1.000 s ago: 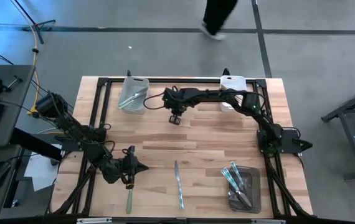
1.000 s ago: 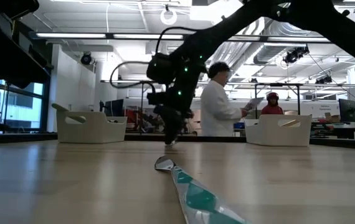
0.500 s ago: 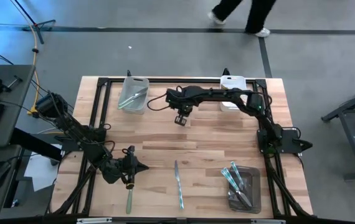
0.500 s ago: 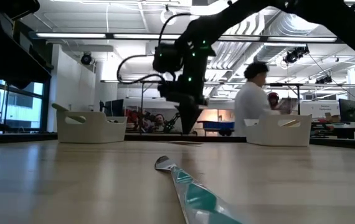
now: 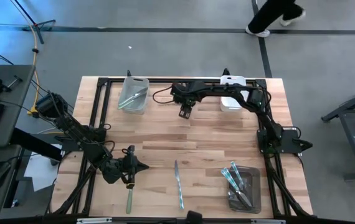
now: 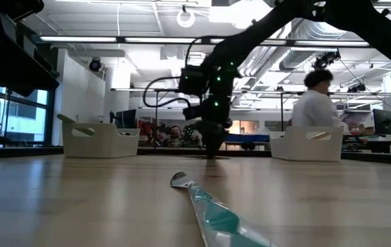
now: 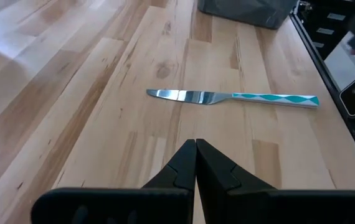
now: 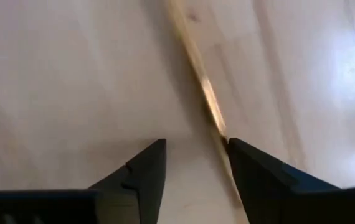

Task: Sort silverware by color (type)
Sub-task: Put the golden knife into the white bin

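Silverware: one knife [image 5: 178, 183] with a teal-and-white diamond-patterned handle lies loose on the desk [image 5: 196, 140] near its front edge, about midway across; nothing touches it. The same knife [image 7: 233, 97] shows in the left wrist view lying crosswise ahead of the end effector, and runs toward the camera in the low view [image 6: 212, 213].

A second piece [image 5: 128, 200], greenish-gold, lies near the front edge to the knife's left, just in front of the left end effector.

Further pieces, blue-green, rest in the dark bin [image 5: 255, 193] at the front right corner. Silver pieces rest in the clear bin [image 5: 123, 102] at the back left. A white bin [image 5: 233, 81] stands at the back right, partly covered by the right arm.

Left end effector [image 5: 129, 176]: low over the front left of the desk, fingers [image 7: 184, 165] pressed together, gripping nothing.

Right end effector [image 5: 184, 111]: reached across the back of the desk, between the clear and white bins, fingers [image 8: 143, 171] parted, empty, over a thin gold-coloured piece lying on the wood.

Surroundings: black frame rails around the desk; a person walking on the floor beyond the back edge [image 5: 274, 15]; keyboard and mouse on a side desk at far left.
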